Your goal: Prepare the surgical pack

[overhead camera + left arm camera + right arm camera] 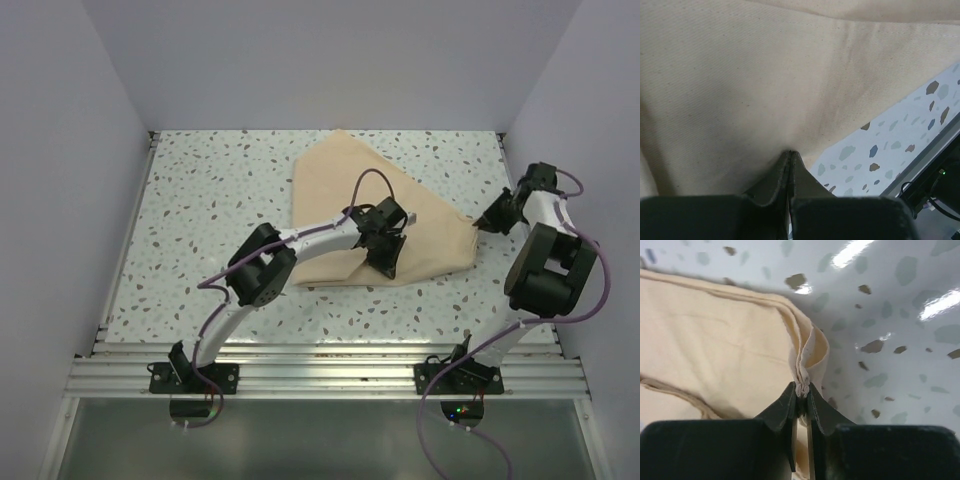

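The tan cloth [335, 185] lies on the speckled table [200, 220], centre to far right, folded into an irregular flat shape with one point toward the far edge and one corner drawn out to the right; no instruments, tin or gauze can be made out. The left arm reaches from the near left across the cloth's near portion; the left gripper [387, 262] sits over the cloth close to its near edge. In the left wrist view the left gripper [790, 154] has its jaws pressed together, tips touching the cloth [765, 75]; no fabric is seen between them; bare table [890, 145] shows just right of the tips, with the metal rail at the near edge beyond. The right arm stands at the right side of the table; the right gripper [480, 226] meets the cloth's rightmost corner. In the right wrist view the right gripper [801, 387] is clamped on that corner, several layers bunched and pinched upright between the jaws; the rest of the cloth [715, 340] spreads flat to the left; glossy table [880, 315] lies right and beyond.
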Robot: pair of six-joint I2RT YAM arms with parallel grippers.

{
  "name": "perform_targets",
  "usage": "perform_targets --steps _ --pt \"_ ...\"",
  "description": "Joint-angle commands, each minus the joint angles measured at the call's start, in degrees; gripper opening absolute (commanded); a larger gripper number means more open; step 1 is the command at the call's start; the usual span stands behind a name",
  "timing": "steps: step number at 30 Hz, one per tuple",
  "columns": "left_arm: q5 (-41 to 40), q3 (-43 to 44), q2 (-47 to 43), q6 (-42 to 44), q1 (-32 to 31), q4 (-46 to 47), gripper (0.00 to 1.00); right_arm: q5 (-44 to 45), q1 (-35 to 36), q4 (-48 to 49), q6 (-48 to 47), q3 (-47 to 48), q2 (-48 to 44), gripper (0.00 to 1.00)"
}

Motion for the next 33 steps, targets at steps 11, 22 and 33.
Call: perform_targets --steps 11,22,33 --pt "3.99 -9.41 -19.00 7.87 10.52 -0.24 0.20 0.94 20.35 -12.36 4.86 19.95 -9.72 0.00" --pt "-1.45 -36.12 -35.80 9.18 28.63 -0.69 0.12 -0.38 38.28 -16.06 3.37 29.01 -4.19 0.00" --pt "-14.73 -45.19 -39.68 6.02 34.70 0.37 0.13 0.94 52.96 -14.21 7.05 40.25 5.74 0.00"
